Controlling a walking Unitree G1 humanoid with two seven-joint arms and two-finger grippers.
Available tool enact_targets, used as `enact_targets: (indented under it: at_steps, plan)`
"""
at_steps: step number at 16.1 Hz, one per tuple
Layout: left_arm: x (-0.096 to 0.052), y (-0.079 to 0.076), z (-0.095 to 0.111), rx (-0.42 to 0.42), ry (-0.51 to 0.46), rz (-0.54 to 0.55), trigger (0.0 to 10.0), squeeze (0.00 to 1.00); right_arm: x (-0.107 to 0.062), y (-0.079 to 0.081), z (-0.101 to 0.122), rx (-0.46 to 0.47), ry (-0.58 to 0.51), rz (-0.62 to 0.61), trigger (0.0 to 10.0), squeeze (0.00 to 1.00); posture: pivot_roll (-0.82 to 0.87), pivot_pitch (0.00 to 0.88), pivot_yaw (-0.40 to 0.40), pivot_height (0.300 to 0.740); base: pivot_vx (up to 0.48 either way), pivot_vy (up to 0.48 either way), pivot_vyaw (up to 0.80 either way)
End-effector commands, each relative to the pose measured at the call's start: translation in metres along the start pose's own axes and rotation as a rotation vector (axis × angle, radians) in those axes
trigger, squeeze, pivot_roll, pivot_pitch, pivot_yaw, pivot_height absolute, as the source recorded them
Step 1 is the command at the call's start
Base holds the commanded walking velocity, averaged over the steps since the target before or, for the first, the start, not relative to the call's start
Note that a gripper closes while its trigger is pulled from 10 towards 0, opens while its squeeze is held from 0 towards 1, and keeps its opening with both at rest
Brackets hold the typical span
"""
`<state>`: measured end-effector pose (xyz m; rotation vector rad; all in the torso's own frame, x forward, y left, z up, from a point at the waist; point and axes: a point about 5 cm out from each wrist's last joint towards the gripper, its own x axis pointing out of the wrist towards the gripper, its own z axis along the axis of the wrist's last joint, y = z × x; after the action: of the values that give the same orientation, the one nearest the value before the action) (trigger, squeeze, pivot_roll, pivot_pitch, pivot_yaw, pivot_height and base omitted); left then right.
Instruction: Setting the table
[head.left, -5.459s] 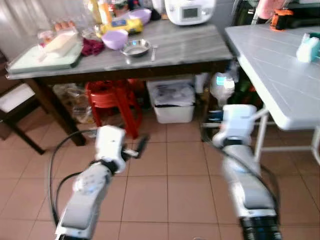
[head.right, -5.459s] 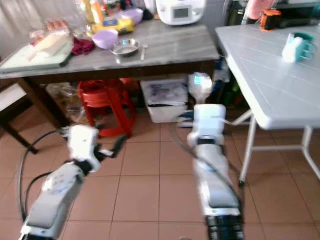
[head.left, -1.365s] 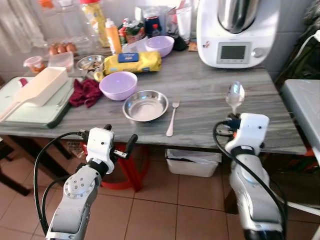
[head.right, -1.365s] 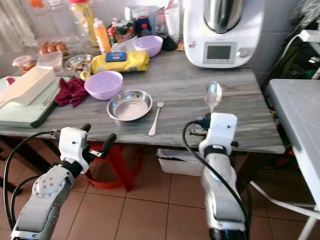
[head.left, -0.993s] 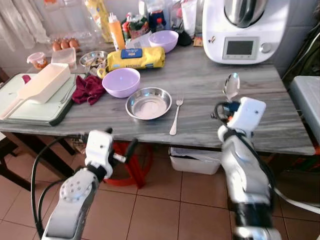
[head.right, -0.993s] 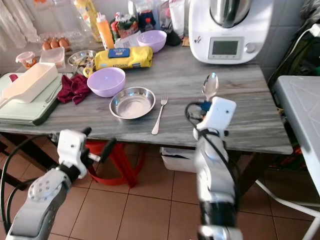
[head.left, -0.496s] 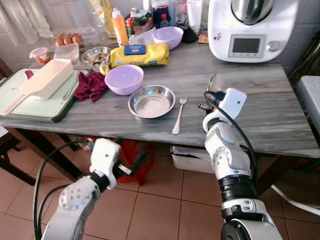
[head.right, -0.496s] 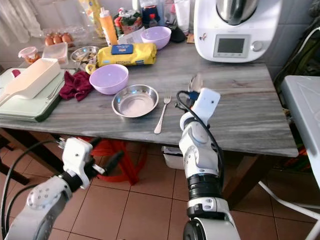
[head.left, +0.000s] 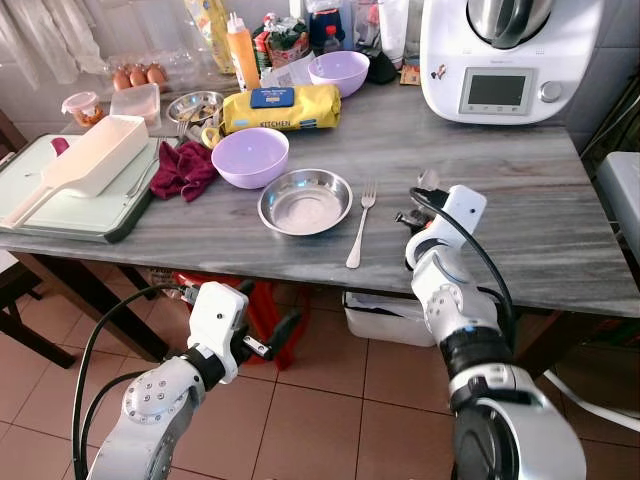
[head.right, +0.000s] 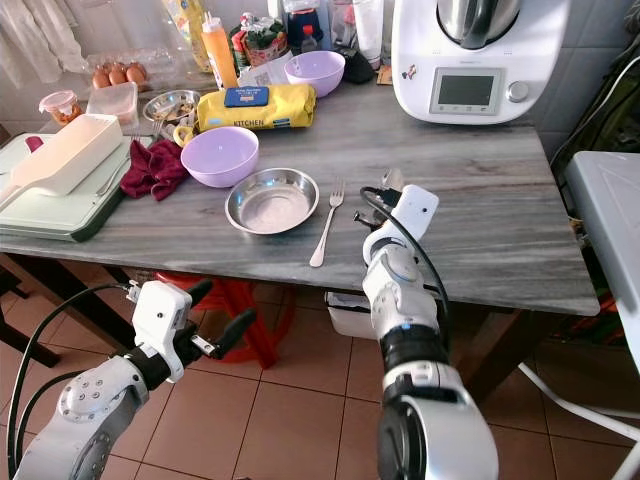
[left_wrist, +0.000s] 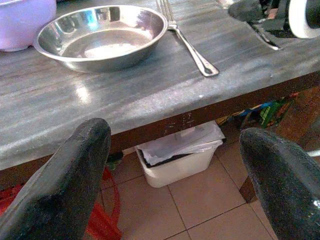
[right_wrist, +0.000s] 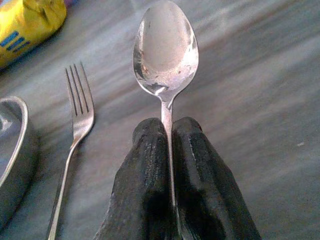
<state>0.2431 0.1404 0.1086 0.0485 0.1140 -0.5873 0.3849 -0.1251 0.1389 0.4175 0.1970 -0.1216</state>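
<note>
— Where's the spoon (right_wrist: 165, 55)?
— Pinched in the right gripper (right_wrist: 168, 131), low over the table (head.left: 560, 225), right of the fork (head.left: 358, 228) and bowl (head.left: 305, 201).
— The left gripper (left_wrist: 175, 165)?
— Fingers spread, just short of the table edge.

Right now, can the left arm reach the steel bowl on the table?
Probably not yet. The left gripper, fingers open, hangs just short of the table edge, in front of the steel bowl; it must move forward first.
</note>
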Motion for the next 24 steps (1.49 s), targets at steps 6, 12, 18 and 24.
enact_targets:
  at_steps: [6,12,18,24]
  plan:
    - [-0.001,-0.002,0.001,0.006,0.007,-0.009,10.0,0.0,0.003,0.024,-0.004,0.041,0.034,0.08,10.0,0.0,0.02,0.119,0.09,0.74,0.0,0.0,0.0]
    - [0.0,-0.003,0.001,0.006,0.01,-0.014,10.0,0.0,0.004,0.013,-0.012,0.062,0.056,0.012,10.0,0.0,0.02,0.118,0.094,0.74,0.0,0.0,0.0]
    - [0.001,-0.001,0.002,0.014,0.015,-0.021,10.0,0.0,0.006,0.008,-0.011,0.056,0.056,0.005,10.0,0.0,0.02,0.115,0.101,0.74,0.0,0.0,0.0]
    - [-0.001,-0.002,0.001,0.013,0.019,-0.026,10.0,0.0,0.008,0.014,-0.007,0.046,0.059,0.039,10.0,1.0,0.03,0.114,0.096,0.74,0.0,0.0,0.0]
